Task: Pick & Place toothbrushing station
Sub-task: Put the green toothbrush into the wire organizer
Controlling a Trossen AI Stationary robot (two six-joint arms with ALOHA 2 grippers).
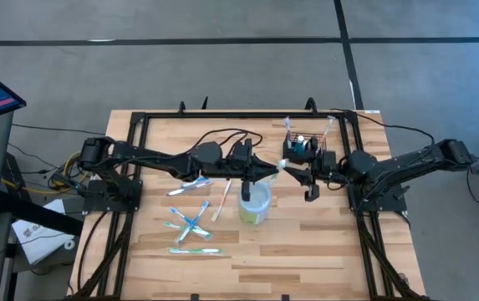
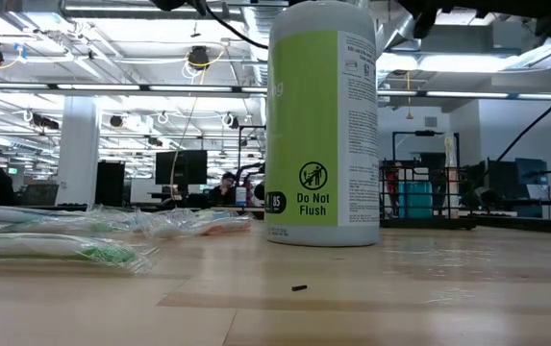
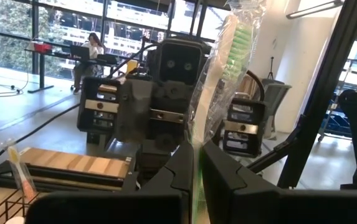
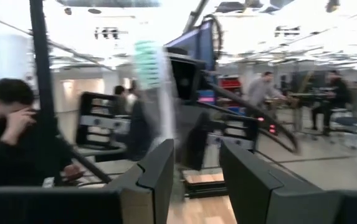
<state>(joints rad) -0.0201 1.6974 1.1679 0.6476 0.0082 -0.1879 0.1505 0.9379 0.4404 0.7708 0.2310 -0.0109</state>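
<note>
The left gripper (image 3: 197, 168) clamps a wrapped green-bristled toothbrush (image 3: 225, 68) above the wipes canister. The right gripper (image 4: 197, 174) faces it at mid-table, jaws parted and apparently empty, though the wrapped brush head nearby is blurred. The toothbrushing station (image 1: 303, 152) sits just beyond, at the table's far right. Risk: a handover with misaligned jaws could drop the brush or tip the canister. Count: one wipes canister, one basket, roughly six loose toothbrushes (image 1: 191, 226) on the table.
</note>
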